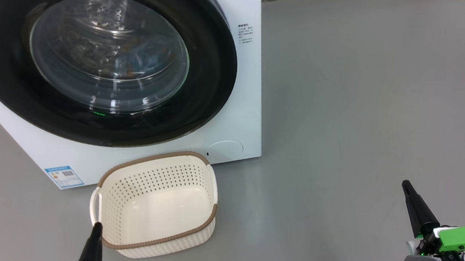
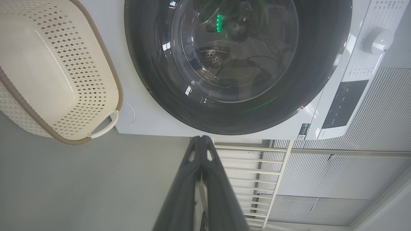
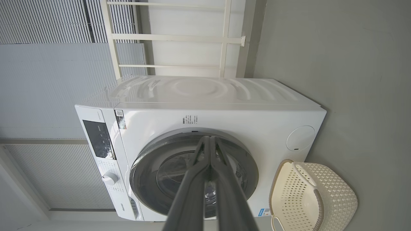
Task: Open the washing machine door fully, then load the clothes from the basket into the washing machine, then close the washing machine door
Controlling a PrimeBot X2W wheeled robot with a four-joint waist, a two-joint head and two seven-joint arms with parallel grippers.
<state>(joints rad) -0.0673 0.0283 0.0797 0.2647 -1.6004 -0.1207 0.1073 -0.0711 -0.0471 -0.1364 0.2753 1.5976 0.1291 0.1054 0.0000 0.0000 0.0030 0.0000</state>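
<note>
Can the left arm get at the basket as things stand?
Probably yes: the left gripper, shut, has its tip right by the near left corner of the basket, and nothing stands between them.

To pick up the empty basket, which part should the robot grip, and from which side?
Probably the white loop handle at the left end of the basket, approached from above by the left gripper. The loop stands off the wall, leaving a gap for one finger; the shut jaws must open first.

Bright even light, sharp views, glare on the door glass point(image 1: 108, 53).
</note>
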